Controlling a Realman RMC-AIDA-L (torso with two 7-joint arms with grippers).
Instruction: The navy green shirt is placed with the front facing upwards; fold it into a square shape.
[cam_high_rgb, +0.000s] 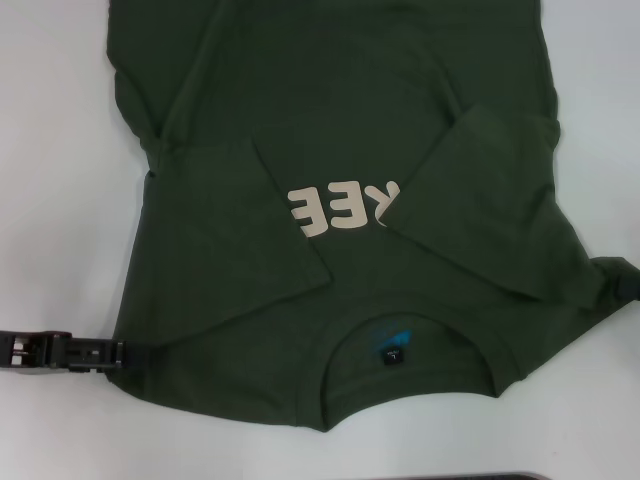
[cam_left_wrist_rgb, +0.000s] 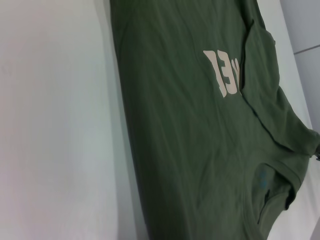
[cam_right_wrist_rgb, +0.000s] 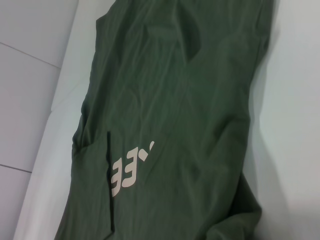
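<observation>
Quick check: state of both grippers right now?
Left gripper: at the navy green shirt's shoulder edge; jaws cannot be told.
Right gripper: at the opposite shoulder edge; closed, most likely on the cloth.

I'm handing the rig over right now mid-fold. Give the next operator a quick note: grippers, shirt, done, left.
Left gripper: low on the table at the shirt's left edge, near the shoulder; fingers hidden by cloth.
Right gripper: at the shirt's right edge, mostly out of the head view.
Shirt: flat, front up, collar nearest the robot, hem running out of the far side of the view.
Done: both sleeves folded in over the chest, partly covering the print.
Left: fold the length up into a square.
</observation>
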